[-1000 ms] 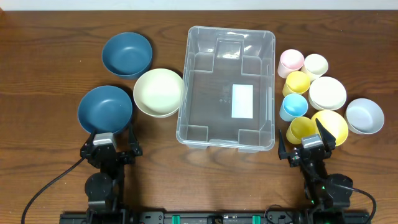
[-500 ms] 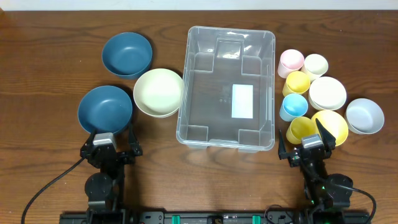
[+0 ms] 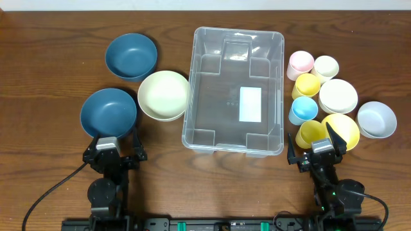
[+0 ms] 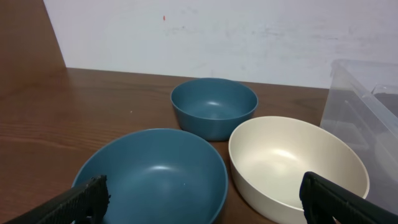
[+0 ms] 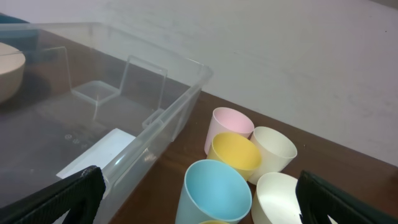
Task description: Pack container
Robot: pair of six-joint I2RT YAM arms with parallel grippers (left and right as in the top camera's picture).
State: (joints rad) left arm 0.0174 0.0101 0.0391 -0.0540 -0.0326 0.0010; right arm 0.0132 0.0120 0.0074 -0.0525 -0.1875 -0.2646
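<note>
The clear plastic container (image 3: 235,90) sits empty in the table's middle, a white label on its bottom; its wall shows in the left wrist view (image 4: 367,124) and the right wrist view (image 5: 124,118). Two dark blue bowls (image 3: 131,55) (image 3: 108,113) and a cream bowl (image 3: 164,95) lie to its left. Pink (image 3: 300,63), cream (image 3: 325,67), yellow (image 3: 306,85) and light blue (image 3: 303,110) cups stand to its right. My left gripper (image 3: 114,142) is open just in front of the near blue bowl (image 4: 155,177). My right gripper (image 3: 316,142) is open by the near yellow cup. Neither holds anything.
On the right also stand a white bowl (image 3: 338,95), a yellow bowl (image 3: 343,130), a pale grey-blue bowl (image 3: 377,119) and a second yellow cup (image 3: 311,134). A white wall (image 4: 205,31) runs behind the table's far edge.
</note>
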